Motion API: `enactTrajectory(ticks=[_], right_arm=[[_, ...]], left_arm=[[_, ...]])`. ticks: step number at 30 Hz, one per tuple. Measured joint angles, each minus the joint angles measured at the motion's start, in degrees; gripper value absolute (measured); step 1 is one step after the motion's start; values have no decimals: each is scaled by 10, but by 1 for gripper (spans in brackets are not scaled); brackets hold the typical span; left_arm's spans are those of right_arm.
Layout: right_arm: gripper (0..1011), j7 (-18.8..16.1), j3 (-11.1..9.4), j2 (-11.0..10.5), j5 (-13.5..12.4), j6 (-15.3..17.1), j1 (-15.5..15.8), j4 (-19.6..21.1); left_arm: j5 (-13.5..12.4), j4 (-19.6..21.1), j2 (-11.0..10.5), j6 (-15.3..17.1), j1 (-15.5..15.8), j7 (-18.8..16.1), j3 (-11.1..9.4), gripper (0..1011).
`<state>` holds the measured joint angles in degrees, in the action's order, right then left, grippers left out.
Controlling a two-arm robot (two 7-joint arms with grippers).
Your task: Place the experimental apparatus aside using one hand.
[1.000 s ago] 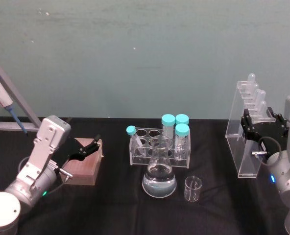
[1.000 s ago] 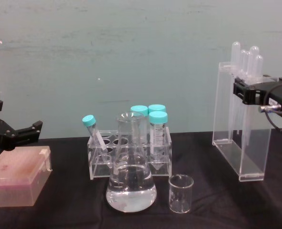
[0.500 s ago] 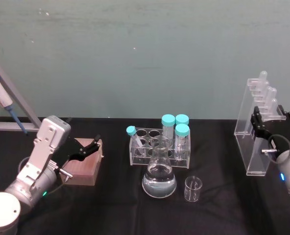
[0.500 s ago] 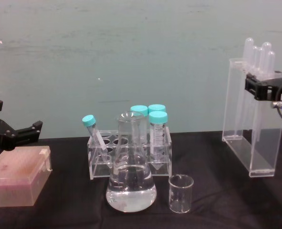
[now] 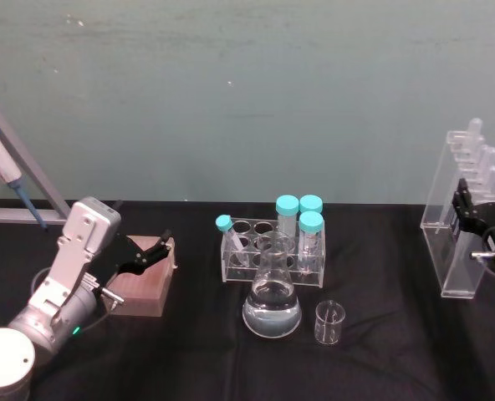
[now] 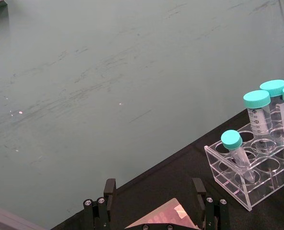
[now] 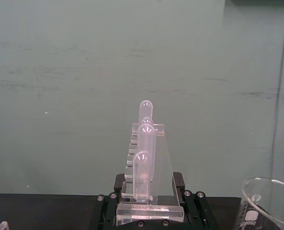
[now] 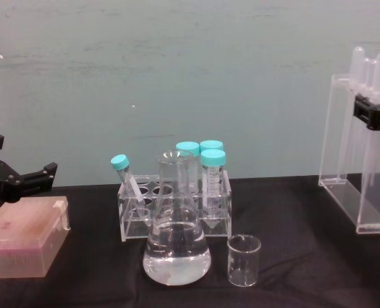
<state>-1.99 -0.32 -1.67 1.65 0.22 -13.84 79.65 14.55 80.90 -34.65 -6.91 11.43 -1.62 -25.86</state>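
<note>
Moved: over the last second we see the acrylic stand (image 5: 461,251) and the right pincer (image 5: 479,209) gripping it carried to the right, away from the glassware in the middle and out to the right end of the bench (image 5: 381,251). Everything else has kept its place.
Left pincer (image 5: 151,253): at the bench's left end, fingers spread apart and holding nothing, poised over the near edge of the pink box.
Pink box (image 5: 143,288): flat on the bench, partly under that pincer.
Tube rack (image 5: 268,259): clear, mid-bench. We count four teal-capped tubes (image 5: 299,219): three upright at its right end and one leaning at its left.
Conical flask (image 5: 272,301): upright just in front of the rack, with clear liquid in its lower part.
Beaker (image 5: 329,323): small and upright, just right of the flask and apart from it.
Stand position: upright, well apart from the beaker, with its long pipettes (image 8: 368,70) rising from the top. We cannot tell whether its foot touches the bench.
Right pincer's grip: fingers pressed against the two sides of the stand near its top, pinching it.
</note>
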Motion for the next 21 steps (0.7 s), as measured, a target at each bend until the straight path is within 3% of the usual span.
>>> enactTrajectory(ticks=[21], right_arm=[[593, -27, -31, -36, -27, -3, 1, 1]], left_arm=[[0, 0, 0, 0, 0, 0, 0, 1000]])
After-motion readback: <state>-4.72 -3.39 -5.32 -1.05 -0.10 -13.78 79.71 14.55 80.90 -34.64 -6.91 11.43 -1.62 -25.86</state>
